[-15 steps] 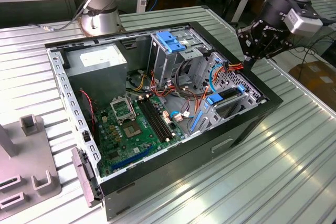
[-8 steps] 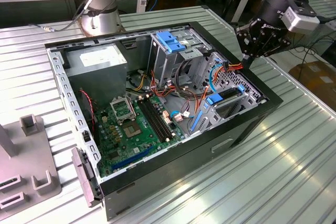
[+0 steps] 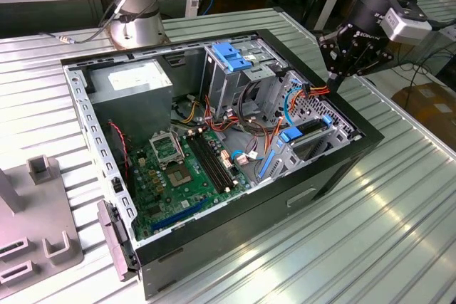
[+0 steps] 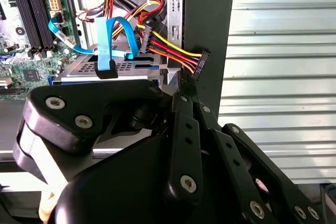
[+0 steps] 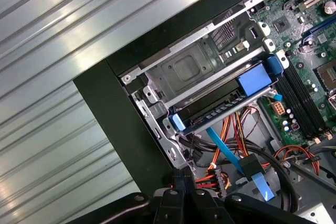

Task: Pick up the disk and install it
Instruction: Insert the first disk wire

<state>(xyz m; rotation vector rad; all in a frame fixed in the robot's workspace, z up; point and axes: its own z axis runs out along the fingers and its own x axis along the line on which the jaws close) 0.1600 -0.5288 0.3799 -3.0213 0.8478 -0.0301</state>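
The disk sits in its blue carrier inside the open computer case on the desk, right of the exterior view's centre. The gripper hovers off to the side of it, fingers together, holding nothing.

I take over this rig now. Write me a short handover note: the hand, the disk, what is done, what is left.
Hand: over the case edge, close to the loose power connector; it carries no disk.
Disk: lies inside the case, in its blue carrier.
Done: disk is placed in the case.
Left: whether it is fully seated cannot be told.
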